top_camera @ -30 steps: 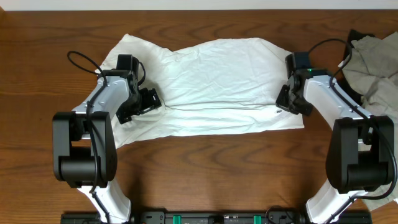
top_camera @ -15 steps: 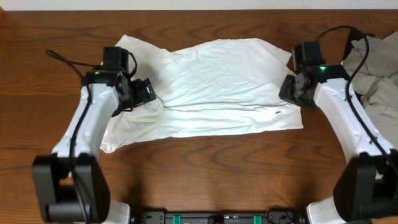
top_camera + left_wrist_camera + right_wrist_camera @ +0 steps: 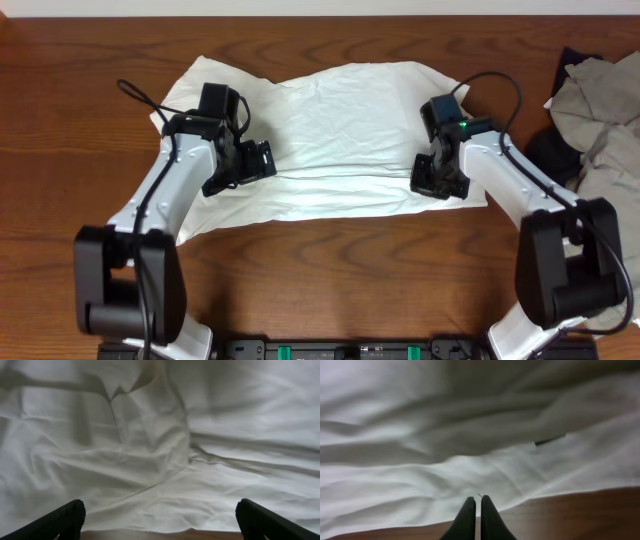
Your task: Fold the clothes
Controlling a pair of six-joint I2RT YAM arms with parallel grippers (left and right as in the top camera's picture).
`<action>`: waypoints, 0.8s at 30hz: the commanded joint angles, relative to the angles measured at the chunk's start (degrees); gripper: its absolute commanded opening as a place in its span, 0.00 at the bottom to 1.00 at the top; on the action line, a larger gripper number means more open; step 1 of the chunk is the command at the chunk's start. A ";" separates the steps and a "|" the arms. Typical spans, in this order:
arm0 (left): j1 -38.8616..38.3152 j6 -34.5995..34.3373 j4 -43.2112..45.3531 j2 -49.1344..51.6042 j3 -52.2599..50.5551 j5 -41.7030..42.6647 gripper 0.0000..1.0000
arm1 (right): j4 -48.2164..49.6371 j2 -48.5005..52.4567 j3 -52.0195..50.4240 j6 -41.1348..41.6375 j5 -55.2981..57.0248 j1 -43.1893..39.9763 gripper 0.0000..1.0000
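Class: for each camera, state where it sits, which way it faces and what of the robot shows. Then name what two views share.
Overhead: above the brown wooden table, facing down at the white cotton T-shirt; shows left arm, right arm, open left end effector, shut right end effector.
Left wrist: low, facing the shirt; two spread black fingers show.
Right wrist: low, facing the shirt's edge; closed fingers show.
Shared: both wrist views show shirt and table.

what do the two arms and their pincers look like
The left arm and right arm have white link shells, bulky black joints and thin black cables. A green light glows by the right arm's wrist. The left pincer and right pincer are black.
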 commanded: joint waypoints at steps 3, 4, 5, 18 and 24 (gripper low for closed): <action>0.28 -0.55 -0.20 4.11 -0.63 -0.22 0.98 | -3.52 1.05 -0.24 4.96 0.68 -2.58 0.02; 0.28 -0.57 -0.15 4.46 -0.63 -1.05 0.98 | -4.50 1.05 -0.24 5.88 1.68 -3.26 0.01; 0.28 -0.57 0.00 4.76 -0.63 -1.73 0.98 | -5.29 1.05 -0.24 6.45 2.56 -3.76 0.02; 0.83 -0.55 2.64 5.25 -0.63 -4.00 0.98 | 5.35 1.07 -7.54 0.83 1.07 -9.90 0.01; 0.83 -0.52 3.13 5.31 -0.63 -4.04 0.98 | 7.72 1.16 -7.58 1.14 1.31 -10.08 0.06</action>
